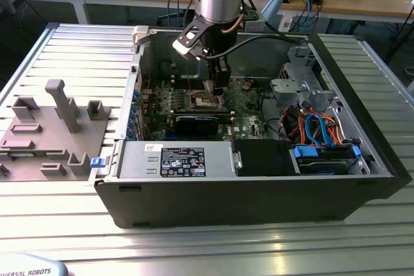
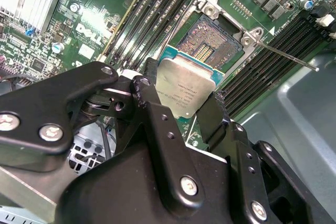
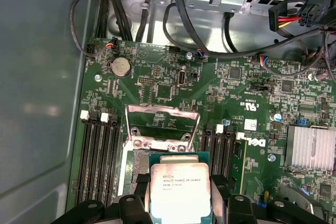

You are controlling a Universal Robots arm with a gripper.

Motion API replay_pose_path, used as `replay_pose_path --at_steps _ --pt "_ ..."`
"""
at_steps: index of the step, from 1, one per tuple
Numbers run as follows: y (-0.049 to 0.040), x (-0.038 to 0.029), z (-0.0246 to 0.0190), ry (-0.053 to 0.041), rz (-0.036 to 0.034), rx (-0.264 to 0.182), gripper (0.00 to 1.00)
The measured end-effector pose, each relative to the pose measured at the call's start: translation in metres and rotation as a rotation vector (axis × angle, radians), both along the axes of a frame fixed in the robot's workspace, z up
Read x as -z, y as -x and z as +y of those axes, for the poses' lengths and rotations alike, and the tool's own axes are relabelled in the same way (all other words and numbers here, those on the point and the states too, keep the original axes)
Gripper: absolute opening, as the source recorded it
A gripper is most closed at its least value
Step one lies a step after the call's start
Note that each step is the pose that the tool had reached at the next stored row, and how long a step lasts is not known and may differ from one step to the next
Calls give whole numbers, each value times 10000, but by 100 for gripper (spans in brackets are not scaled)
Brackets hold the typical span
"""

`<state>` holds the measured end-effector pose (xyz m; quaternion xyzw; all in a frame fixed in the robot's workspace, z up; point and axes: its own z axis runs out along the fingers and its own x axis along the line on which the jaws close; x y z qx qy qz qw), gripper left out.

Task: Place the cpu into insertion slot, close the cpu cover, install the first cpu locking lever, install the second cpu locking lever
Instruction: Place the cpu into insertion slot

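My gripper (image 1: 216, 94) reaches down into the open computer case, just above the green motherboard (image 1: 246, 111). It is shut on the cpu (image 2: 188, 88), a flat square chip with a dull silver top, pinched by two opposite edges between black fingers (image 2: 148, 85). The cpu (image 3: 180, 187) hangs tilted, partly over the insertion slot (image 2: 212, 43), whose contact field lies bare. The cpu cover (image 3: 163, 109) stands swung open at the slot's far side. A thin locking lever (image 2: 286, 56) sticks out free beside the slot.
Memory slots (image 3: 100, 156) flank the socket on both sides. A heatsink (image 3: 311, 148) and black cables (image 3: 220, 45) lie nearby. The case wall (image 1: 259, 192), power supply (image 1: 174, 159) and drive cage (image 1: 304, 79) ring the board. A grey fixture (image 1: 58, 127) sits at the exterior view's left.
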<state>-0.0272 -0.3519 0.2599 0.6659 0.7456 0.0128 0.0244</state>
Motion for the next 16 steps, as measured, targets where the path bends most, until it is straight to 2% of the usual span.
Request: replay_pose_path --at_steps 16 --pt "0 2 0 0 0 119 55"
